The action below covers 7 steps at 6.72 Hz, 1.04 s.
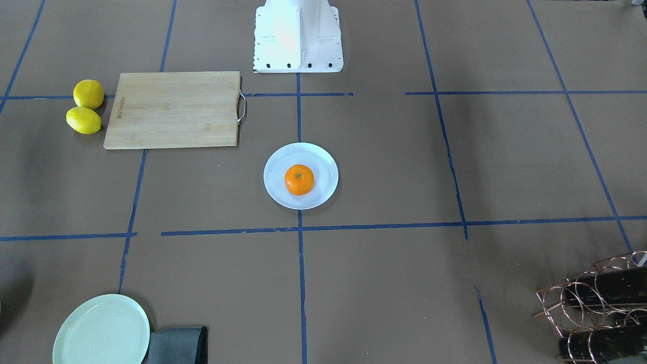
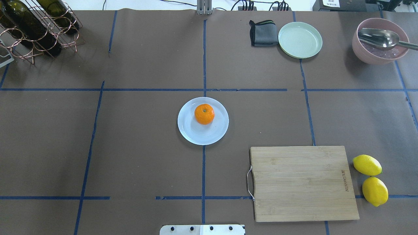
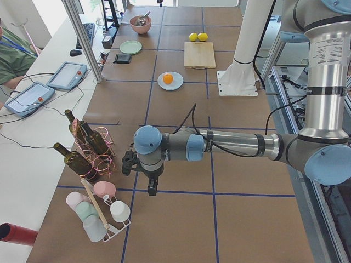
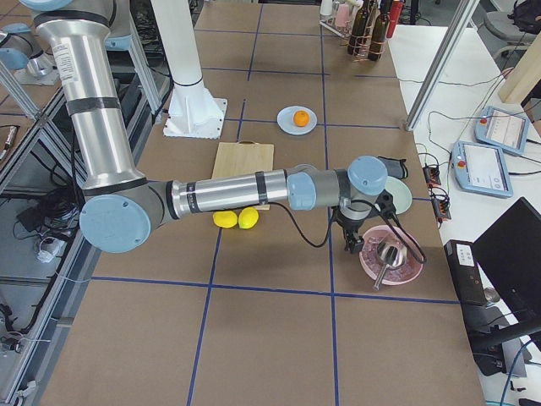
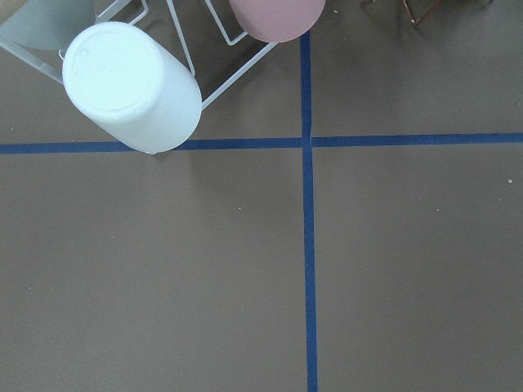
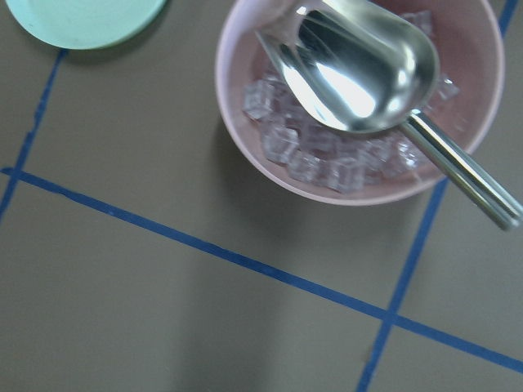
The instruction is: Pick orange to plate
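Note:
The orange (image 1: 299, 179) (image 2: 204, 114) rests on the pale bluish-white plate (image 1: 275, 191) (image 2: 195, 133) at the middle of the table, stem dimple up. In the side views the orange (image 3: 168, 79) (image 4: 300, 118) is small and far off. My left gripper (image 3: 152, 186) hangs over the table's left end near the cup rack, far from the plate. My right gripper (image 4: 351, 244) hangs at the right end beside the pink bowl. Both show only in the side views, and they are open. Neither wrist view shows fingers.
A wooden cutting board (image 2: 302, 182) with two lemons (image 2: 367, 164) beside it lies near the robot's right. A mint-green plate (image 2: 299, 39), a grey cloth (image 2: 263, 32) and a pink bowl (image 2: 380, 45) with ice and a scoop stand far right. A bottle rack (image 2: 36, 29) stands far left.

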Each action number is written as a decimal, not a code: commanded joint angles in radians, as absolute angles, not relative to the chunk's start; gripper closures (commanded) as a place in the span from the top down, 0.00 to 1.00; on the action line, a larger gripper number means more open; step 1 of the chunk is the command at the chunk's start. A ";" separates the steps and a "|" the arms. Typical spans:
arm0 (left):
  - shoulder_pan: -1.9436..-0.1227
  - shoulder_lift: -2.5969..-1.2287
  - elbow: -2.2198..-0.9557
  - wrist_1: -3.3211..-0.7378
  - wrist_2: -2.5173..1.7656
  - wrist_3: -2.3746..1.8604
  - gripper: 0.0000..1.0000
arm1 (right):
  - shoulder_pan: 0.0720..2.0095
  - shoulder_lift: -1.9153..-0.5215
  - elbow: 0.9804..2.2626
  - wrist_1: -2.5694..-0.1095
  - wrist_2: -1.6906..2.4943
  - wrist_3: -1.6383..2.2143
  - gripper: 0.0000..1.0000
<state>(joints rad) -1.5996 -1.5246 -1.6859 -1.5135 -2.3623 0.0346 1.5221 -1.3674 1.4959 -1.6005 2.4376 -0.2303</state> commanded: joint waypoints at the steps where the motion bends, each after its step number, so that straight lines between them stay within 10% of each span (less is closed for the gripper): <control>1: -1.600 -1.526 -1.686 -1.514 -2.362 0.034 1.00 | 1.609 -1.461 1.420 -1.586 2.438 -0.307 1.00; 7: -1.600 -1.528 -1.686 -1.514 -2.361 0.031 1.00 | 1.643 -1.584 1.477 -1.375 2.410 -0.051 1.00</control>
